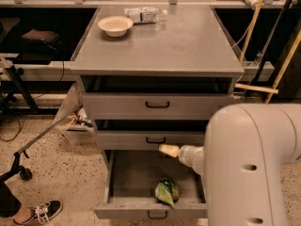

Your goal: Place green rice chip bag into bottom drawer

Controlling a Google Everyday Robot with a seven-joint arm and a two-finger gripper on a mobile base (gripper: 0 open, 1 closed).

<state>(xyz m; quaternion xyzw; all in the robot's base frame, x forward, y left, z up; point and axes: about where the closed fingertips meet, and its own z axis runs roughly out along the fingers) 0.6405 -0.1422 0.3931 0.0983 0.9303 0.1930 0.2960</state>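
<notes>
Now, green rice chip bag (167, 192) in bottom drawer (136, 173), pincer (168, 149) unreadable above, bowl (115, 25) atop

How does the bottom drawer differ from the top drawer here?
The bottom drawer is pulled far out; the top drawer barely, if at all. The bottom drawer shows the green rice chip bag inside; the top drawer's inside is hidden. Both grey, dark handles. The gripper hangs over the bag.

Gripper (169, 150) is hanging just below view centre, tip pointing toward 9 o'clock. Pale wrist (190, 155) is extending behind it toward 3 o'clock, joining the bulky white arm (249, 168) that is filling the 4 o'clock corner.
</notes>
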